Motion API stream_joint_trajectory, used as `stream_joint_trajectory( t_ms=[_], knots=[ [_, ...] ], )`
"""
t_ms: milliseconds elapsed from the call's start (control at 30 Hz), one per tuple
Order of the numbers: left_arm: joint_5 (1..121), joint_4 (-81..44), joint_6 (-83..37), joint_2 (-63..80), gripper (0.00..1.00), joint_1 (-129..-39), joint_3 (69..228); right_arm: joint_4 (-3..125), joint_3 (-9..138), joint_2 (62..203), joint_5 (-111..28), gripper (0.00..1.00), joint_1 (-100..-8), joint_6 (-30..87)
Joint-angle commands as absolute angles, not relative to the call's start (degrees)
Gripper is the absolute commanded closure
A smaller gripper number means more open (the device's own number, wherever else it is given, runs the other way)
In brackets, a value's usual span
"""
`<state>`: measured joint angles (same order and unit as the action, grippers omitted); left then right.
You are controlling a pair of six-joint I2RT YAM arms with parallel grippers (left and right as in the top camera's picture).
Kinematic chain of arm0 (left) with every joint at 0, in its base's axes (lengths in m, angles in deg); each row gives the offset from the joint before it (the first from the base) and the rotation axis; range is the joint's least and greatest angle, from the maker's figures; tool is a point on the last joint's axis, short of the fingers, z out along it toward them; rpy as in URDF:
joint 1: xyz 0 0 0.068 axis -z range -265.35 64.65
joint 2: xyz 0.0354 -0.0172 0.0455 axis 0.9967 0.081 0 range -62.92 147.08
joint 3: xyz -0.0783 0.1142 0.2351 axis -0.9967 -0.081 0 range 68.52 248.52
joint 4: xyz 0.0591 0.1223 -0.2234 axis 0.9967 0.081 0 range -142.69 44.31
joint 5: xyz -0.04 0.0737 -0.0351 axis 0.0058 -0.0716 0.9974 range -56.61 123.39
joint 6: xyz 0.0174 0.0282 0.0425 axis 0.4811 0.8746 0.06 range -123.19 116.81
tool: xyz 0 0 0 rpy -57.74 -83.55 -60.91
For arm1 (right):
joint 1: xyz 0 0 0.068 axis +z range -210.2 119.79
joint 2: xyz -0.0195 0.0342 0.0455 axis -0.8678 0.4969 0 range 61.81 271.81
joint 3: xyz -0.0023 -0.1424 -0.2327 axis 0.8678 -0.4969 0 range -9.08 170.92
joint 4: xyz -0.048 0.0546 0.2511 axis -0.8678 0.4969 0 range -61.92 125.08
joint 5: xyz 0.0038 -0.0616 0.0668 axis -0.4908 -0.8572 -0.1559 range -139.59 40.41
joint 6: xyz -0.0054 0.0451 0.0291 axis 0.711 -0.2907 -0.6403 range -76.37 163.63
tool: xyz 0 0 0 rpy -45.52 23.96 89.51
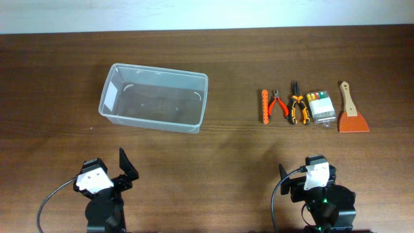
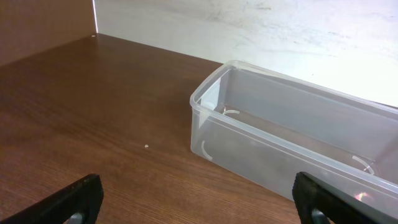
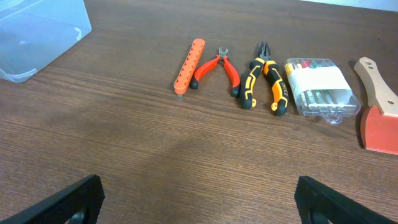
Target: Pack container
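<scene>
Dark wood-grain table [image 1: 220, 149] noted from overhead, pale strip beyond its far edge. Found container [image 1: 107, 97] upright on the left half, well apart from a row of tools on the right half. Logged the row left to right: orange bit holder [image 1: 265, 106], red-handled cutters [image 1: 279, 103], orange-and-black pliers [image 1: 297, 109], clear bit case [image 1: 321, 106], scraper [image 1: 351, 113] with wooden handle. Spotted left gripper [image 1: 107, 163] at the near edge below the container, right gripper [image 1: 307, 170] at the near edge below the tools, neither touching anything.

Left wrist: saw left gripper [image 2: 208, 205] spread wide, its fingers [image 2: 81, 199] at the bottom corners, nothing between them. Container [image 2: 205, 96] ahead and to the right, flat on the table, one corner towards the camera.

Right wrist: saw right gripper [image 3: 205, 205] likewise splayed, fingers [image 3: 74, 199] gripping nothing. Tools lay side by side ahead: orange bit holder [image 3: 189, 66], red-handled cutters [image 3: 217, 68], orange-and-black pliers [image 3: 264, 84], clear bit case [image 3: 320, 87], scraper [image 3: 379, 112] cut by the right edge. Caught one corner of the container [image 3: 37, 37] at upper left.
</scene>
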<state>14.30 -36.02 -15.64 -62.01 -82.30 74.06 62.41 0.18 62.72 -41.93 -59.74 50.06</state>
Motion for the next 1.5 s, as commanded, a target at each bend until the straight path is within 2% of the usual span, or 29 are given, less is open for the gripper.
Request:
stream_joint_trajectory(
  t_ms=[0,1267,1467],
  knots=[
    [14.08,-35.98,-15.14,-62.25,0.01,-82.08,73.84,62.71,-0.08,62.13,-41.17,0.02,-59.52,50.24],
    [14.06,-35.98,-15.14,-62.25,0.01,-82.08,73.84,62.08,-0.08,62.13,-40.93,0.02,-59.52,50.22],
    [14.06,-35.98,-15.14,-62.25,0.01,-82.08,73.84,60.05,-0.08,62.13,-28.42,0.02,-59.52,50.22]
  ],
)
